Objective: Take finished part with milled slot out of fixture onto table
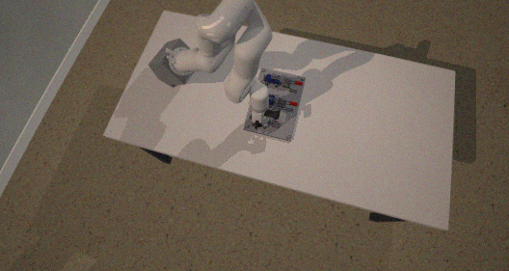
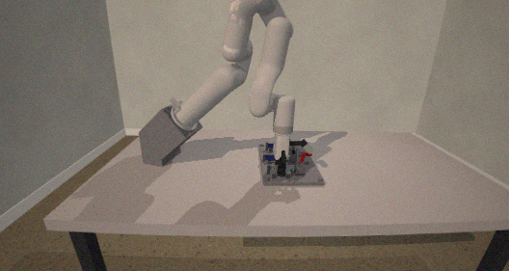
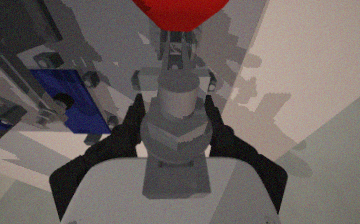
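My gripper is down at the fixture's near nest, its black fingers shut on the finished part. Only grey edges of that part show between the fingertips; its slot is hidden by a grey cylinder and block. The part is low, between the nest's side posts; whether it touches the rest pads cannot be told. A blue blank lies in the middle nest, and another blue blank in the far nest. A red clamp handle stands beyond the fingers.
The fixture plate rests on the white table. Red handles show at the far and middle nests. Clamp posts and arms stand close beside the fingers. The arm's grey base is at the table's left.
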Controlling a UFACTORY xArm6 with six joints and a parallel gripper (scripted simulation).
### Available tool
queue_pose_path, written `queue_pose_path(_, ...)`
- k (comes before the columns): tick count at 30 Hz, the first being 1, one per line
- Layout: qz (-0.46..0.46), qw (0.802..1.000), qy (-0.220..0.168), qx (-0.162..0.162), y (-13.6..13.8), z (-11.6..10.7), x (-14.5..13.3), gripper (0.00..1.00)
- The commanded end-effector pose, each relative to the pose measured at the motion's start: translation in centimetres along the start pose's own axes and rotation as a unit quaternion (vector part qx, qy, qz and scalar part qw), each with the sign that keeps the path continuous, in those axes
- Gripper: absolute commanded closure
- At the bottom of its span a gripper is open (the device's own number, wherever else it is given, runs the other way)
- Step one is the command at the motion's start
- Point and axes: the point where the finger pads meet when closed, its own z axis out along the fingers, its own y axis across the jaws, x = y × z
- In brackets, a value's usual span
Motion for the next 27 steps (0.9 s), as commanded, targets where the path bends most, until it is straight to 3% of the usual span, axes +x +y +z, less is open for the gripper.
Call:
queue_pose_path(1,0.000,1.000,0.001,0.000,0.0,-0.1,0.1,1.00)
queue_pose_path(27,0.000,1.000,0.001,0.000,0.0,-2.1,0.1,1.00)
